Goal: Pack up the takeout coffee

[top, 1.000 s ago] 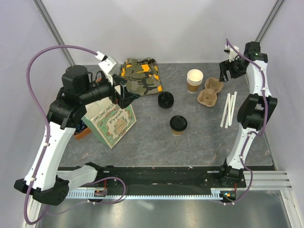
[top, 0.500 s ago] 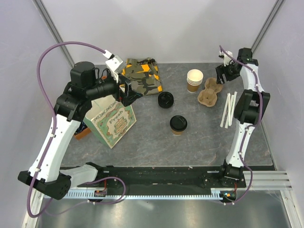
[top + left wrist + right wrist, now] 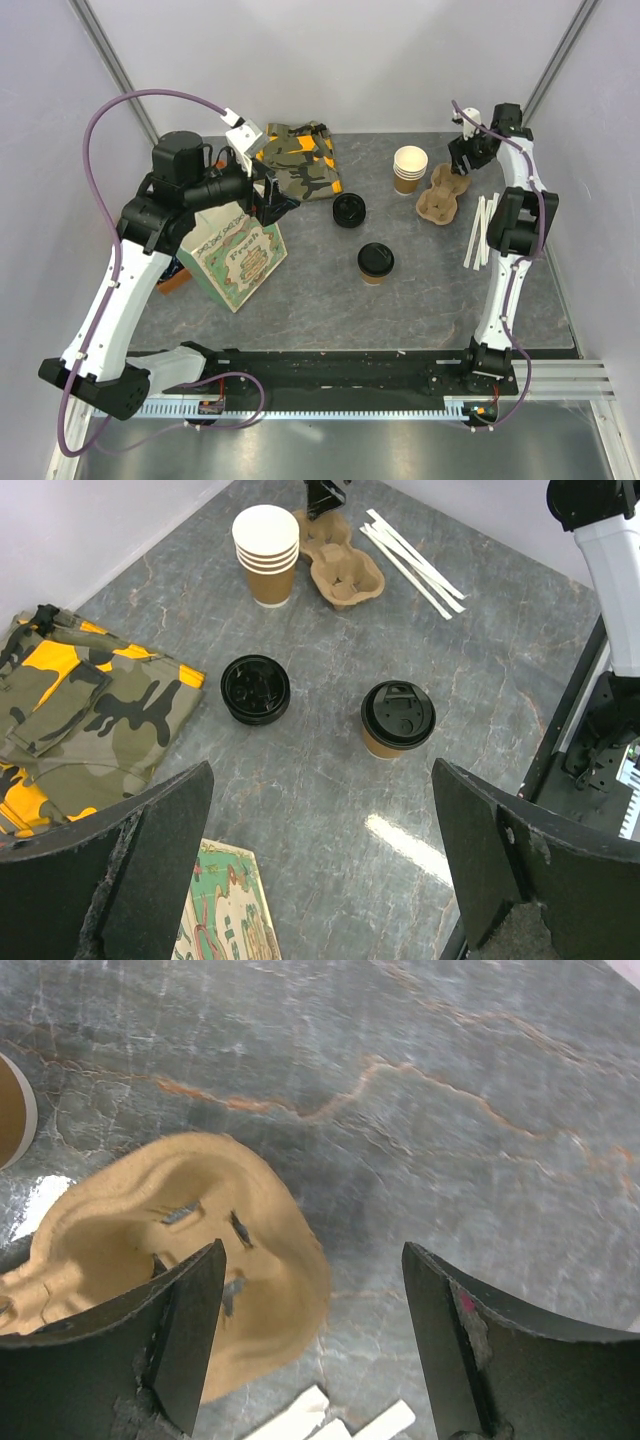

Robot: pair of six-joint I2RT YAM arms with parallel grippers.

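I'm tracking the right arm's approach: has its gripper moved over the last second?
Yes. The right gripper has swung left in the top view, toward the far end of the pulp cup carrier, which stayed put.

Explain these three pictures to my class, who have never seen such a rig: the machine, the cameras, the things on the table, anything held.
Two robot arms stand bolted at the near edge of the table, each ending in a two-finger gripper. One picture looks down from above and behind them; the other two come from wrist cameras, so the dark shapes are fingers. On the table: a lidded takeout coffee, a loose black lid, stacked paper cups, a pulp cup carrier, white sticks, a printed paper bag, a camouflage cloth. The left gripper hovers open by the bag; the right gripper, also open, hangs over the carrier. Nothing is held.
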